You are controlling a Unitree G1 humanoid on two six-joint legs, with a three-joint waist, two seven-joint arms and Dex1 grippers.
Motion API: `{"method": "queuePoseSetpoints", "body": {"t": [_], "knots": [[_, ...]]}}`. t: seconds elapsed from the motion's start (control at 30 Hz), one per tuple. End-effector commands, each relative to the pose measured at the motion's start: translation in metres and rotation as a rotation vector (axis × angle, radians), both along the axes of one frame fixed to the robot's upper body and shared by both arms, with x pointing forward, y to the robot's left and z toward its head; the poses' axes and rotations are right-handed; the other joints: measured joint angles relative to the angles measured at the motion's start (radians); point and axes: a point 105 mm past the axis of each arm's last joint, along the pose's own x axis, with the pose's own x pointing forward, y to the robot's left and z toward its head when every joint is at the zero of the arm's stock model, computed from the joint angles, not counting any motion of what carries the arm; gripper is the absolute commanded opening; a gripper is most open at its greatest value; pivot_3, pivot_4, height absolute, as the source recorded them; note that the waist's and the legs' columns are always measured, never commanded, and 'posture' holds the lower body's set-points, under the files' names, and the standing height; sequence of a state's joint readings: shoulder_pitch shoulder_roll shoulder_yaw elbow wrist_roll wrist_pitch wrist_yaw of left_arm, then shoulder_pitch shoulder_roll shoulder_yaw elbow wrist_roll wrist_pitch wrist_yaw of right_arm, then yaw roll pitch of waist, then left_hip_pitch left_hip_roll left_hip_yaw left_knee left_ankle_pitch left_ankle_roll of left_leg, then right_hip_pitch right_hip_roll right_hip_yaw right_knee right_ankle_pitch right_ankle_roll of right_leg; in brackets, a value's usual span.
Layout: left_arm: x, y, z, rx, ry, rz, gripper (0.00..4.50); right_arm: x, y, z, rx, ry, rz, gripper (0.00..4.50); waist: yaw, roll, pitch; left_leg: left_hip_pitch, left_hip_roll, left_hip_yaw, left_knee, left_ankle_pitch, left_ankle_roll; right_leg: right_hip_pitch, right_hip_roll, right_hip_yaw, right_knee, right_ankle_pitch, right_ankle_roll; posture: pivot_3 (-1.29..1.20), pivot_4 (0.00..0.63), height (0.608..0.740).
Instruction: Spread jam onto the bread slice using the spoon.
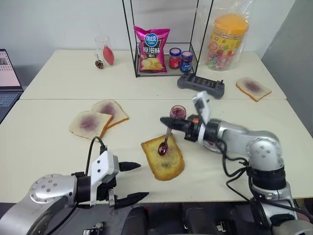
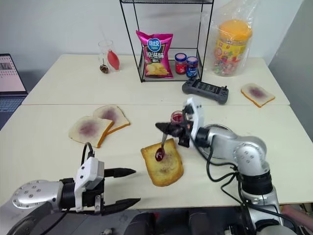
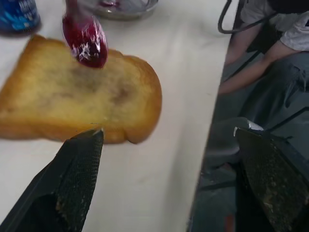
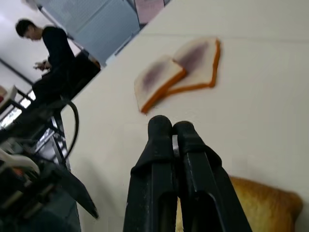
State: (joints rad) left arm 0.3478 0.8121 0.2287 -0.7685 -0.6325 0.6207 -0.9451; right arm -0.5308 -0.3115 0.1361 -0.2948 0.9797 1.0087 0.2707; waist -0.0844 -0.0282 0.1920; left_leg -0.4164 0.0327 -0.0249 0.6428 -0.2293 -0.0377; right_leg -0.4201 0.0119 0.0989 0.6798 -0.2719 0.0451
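Right tool (image 1: 167, 124) clamped on spoon (image 1: 165, 141), jam-loaded bowl over bread slice (image 1: 163, 158) near worktop (image 1: 44, 147) front edge; left tool (image 1: 135, 181) fingers apart at that edge, bare worktop leftward; right wrist view shows a person (image 4: 52, 53).

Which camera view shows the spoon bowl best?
The left wrist view: the jam-coated spoon bowl hangs close over the bread. Both eye views show only part of the spoon, small. The right wrist view shows shut fingers.
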Motion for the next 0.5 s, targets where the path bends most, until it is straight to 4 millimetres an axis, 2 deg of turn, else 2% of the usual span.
{"method": "queuePoseSetpoints", "body": {"t": [0.03, 0.23, 0.5], "knots": [[-0.002, -0.002, 0.006, 0.001, -0.064, 0.025, 4.5, 0.005, 0.009, 0.005, 0.023, -0.144, 0.021, 0.04, 0.0, 0.0, 0.0, 0.0, 0.0, 0.0, 0.0, 0.0, 0.0, 0.0, 0.0, 0.0, 0.0, 0.0, 0.0, 0.0, 0.15, 0.74], [-0.004, -0.002, 0.005, 0.003, -0.072, 0.056, 4.5, 0.008, 0.008, -0.002, -0.036, -0.271, 0.036, 0.04, 0.002, 0.0, 0.0, 0.0, 0.0, 0.0, 0.0, 0.0, 0.0, 0.0, 0.0, 0.0, 0.0, 0.0, 0.0, 0.0, 0.15, 0.74], [-0.005, -0.006, -0.003, 0.005, -0.076, 0.053, 4.5, 0.017, -0.001, 0.007, -0.054, -0.329, 0.007, 0.04, 0.002, 0.0, 0.0, 0.0, -0.001, -0.001, 0.001, 0.0, 0.0, 0.0, 0.0, 0.0, 0.0, 0.0, 0.0, 0.0, 0.15, 0.74]]}}
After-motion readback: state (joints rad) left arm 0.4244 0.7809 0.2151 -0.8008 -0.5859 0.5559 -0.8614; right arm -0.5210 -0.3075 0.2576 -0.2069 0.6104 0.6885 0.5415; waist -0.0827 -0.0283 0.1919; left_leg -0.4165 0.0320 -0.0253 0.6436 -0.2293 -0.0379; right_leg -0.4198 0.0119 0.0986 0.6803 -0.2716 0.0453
